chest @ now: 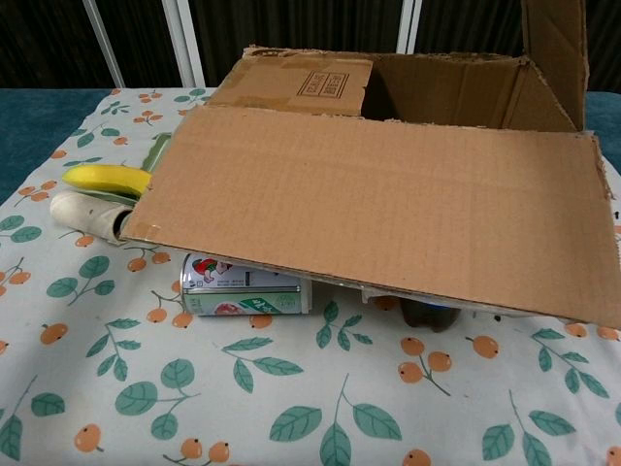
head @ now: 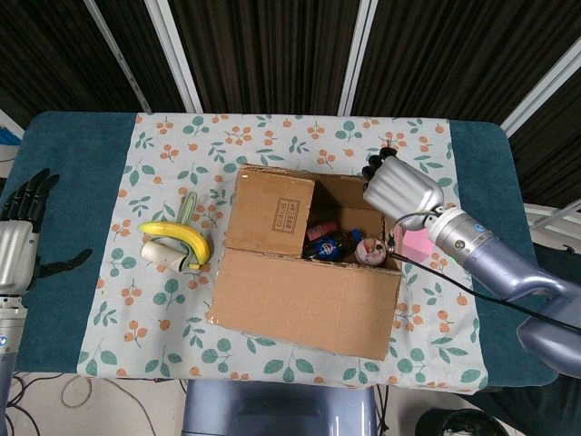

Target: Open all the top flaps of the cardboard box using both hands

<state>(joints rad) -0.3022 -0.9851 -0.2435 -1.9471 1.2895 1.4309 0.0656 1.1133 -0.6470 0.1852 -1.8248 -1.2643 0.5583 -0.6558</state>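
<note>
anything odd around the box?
Yes: a can lies on its side on the tablecloth, tucked under the near flap of the cardboard box. That flap juts out level over it rather than folding down.

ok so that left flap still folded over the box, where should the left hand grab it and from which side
Probably the free inner edge of the left flap, the edge facing the open middle where the contents show. It lies flat across the cardboard box, hinged along the outer left wall, so that edge is the only one that lifts. The left hand, open and off to the far left, would likely reach over the flap, hook fingers under, and swing it outward.
</note>
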